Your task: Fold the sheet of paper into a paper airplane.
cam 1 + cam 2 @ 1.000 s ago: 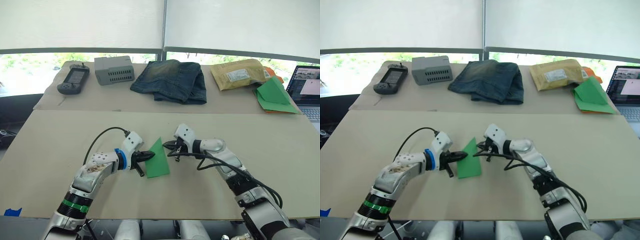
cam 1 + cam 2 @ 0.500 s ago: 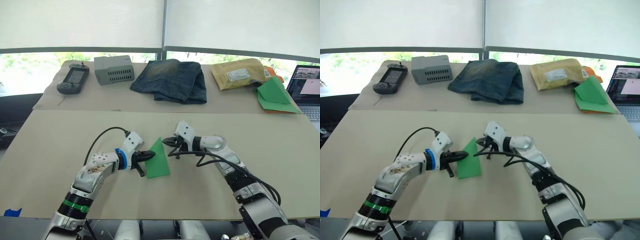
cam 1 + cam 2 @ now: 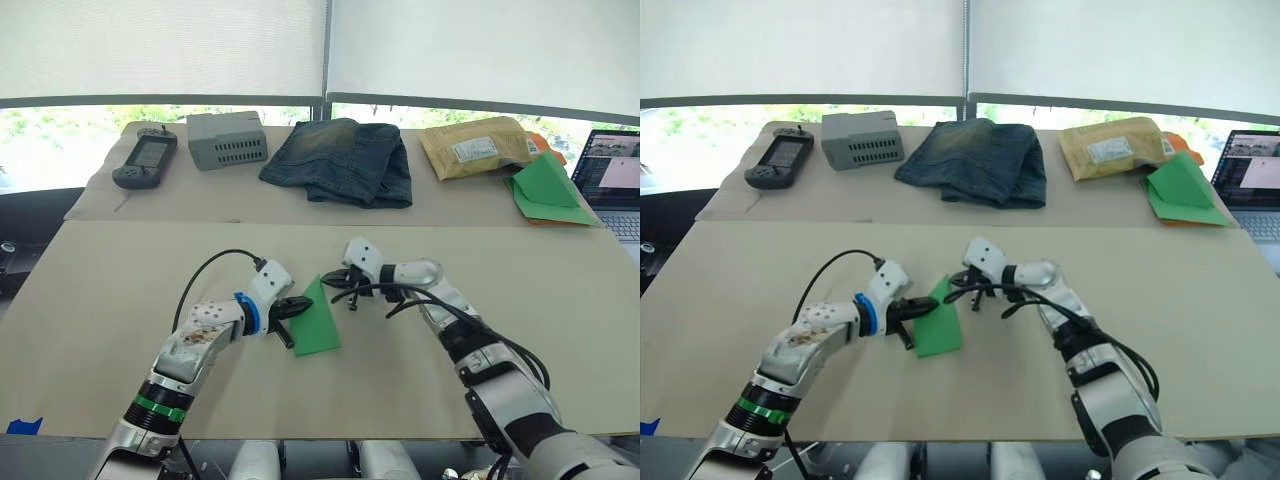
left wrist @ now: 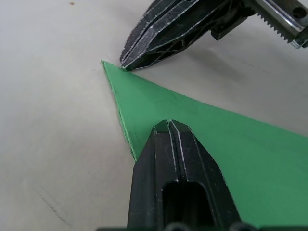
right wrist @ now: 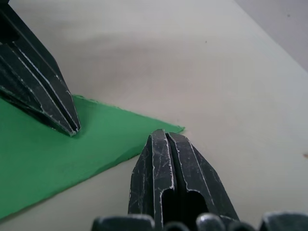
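Pressing its closed fingers onto the sheet of paper (image 3: 316, 320) on the near table (image 3: 90, 300), the left gripper (image 3: 296, 308) pins the folded green wedge. Closed and empty, the right gripper (image 3: 329, 279) has slid in to touch the wedge's far tip, likely to sharpen the crease. Jeans (image 3: 340, 160) lie beyond.
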### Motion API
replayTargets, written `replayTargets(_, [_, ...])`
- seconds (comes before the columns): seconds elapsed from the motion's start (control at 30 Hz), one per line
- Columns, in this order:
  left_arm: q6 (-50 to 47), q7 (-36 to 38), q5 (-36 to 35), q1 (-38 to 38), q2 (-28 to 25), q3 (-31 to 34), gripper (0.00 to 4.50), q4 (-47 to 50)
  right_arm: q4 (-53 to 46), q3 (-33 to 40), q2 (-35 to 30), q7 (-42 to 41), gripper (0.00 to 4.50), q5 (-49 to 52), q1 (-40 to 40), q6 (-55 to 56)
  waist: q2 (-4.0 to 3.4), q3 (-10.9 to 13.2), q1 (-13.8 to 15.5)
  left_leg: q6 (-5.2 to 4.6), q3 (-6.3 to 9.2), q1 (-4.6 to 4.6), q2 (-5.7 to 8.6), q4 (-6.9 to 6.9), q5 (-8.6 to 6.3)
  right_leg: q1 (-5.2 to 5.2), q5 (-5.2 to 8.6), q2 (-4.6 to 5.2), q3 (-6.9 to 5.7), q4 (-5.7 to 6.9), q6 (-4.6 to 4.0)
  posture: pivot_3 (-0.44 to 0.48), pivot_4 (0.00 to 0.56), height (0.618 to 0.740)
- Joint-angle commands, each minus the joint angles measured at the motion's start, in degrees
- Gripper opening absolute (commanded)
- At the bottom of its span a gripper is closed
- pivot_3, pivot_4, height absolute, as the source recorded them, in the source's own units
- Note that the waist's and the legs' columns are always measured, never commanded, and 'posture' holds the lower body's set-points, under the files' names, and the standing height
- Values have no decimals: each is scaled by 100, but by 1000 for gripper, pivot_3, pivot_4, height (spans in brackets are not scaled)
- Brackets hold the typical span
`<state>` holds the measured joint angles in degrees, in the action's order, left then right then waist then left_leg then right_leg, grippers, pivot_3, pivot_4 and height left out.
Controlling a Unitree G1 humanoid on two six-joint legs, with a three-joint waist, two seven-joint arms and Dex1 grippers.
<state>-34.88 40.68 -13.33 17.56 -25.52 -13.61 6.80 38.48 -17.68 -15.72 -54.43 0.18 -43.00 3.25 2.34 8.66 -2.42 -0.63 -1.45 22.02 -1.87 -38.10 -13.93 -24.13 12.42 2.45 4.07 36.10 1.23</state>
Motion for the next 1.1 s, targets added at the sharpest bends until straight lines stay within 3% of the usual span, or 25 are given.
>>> replayTargets(0.03, [-153, -53, 235, -107, -54, -231, 0, -203, 78, 154, 67, -22, 22, 28, -185, 289, 0, 0, 0, 0, -1, 0, 0, 0, 0, 0, 0, 0, 1, 0, 0, 0, 150, 740])
replayTargets(0.4, [-105, -47, 299, -71, -47, -239, 0, -279, -61, 40, -12, -448, 22, 2, 241, 272, -2, -1, 2, 0, 0, -2, 0, 0, 0, 3, -1, 2, 0, -1, -2, 0, 150, 740])
replayTargets(0.7, [-74, 10, 364, 21, -26, -256, 0, -429, -1813, -250, -516, -1091, 22, 159, 1475, -268, -11, -10, 23, 0, 0, -15, 1, 0, 0, 15, 11, 1, 0, 0, 18, 0, 150, 740])
replayTargets(1.1, [-46, 99, 367, 11, -8, -340, 0, -465, -4083, -707, -1052, -1040, 22, 114, 2717, -1709, -17, -46, 43, 1, 1, -20, 1, 0, -1, 19, 33, 1, -2, -2, 40, 0, 150, 740])
